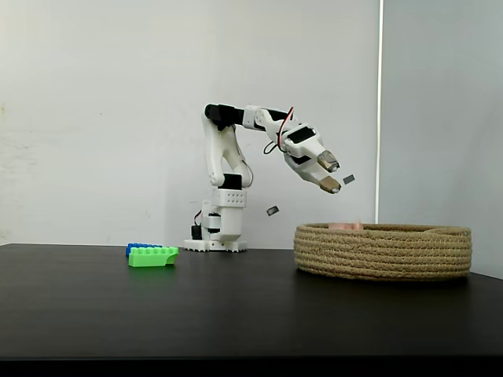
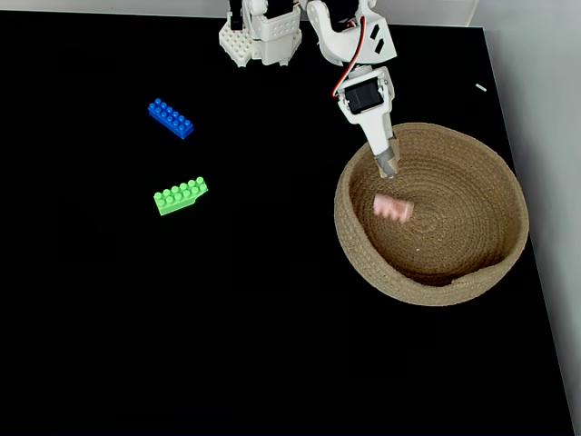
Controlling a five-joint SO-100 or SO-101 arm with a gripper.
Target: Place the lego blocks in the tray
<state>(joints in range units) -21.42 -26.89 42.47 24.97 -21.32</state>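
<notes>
My gripper [image 1: 331, 174] hangs above the back-left part of the rope tray [image 1: 383, 253], open, with nothing between its fingers. From above, the gripper [image 2: 388, 165] points down over the tray's inner rim [image 2: 427, 295]. The pale pink lego block [image 2: 393, 208] shows blurred inside the tray, just below the fingertips. From the side, the pink block [image 1: 346, 226] peeks above the rim. The green block [image 2: 180, 195] and the blue block [image 2: 170, 118] lie on the black table, far to the left of the tray. In the side view the green block [image 1: 152, 257] sits in front of the blue block [image 1: 140, 247].
The arm's white base [image 2: 260, 36] stands at the table's back edge. The black table [image 2: 254, 318] stretches wide in front of the blocks and tray. The tray sits close to the table's right edge [image 2: 543, 300]. A small pale scrap [image 2: 480, 88] lies at the back right.
</notes>
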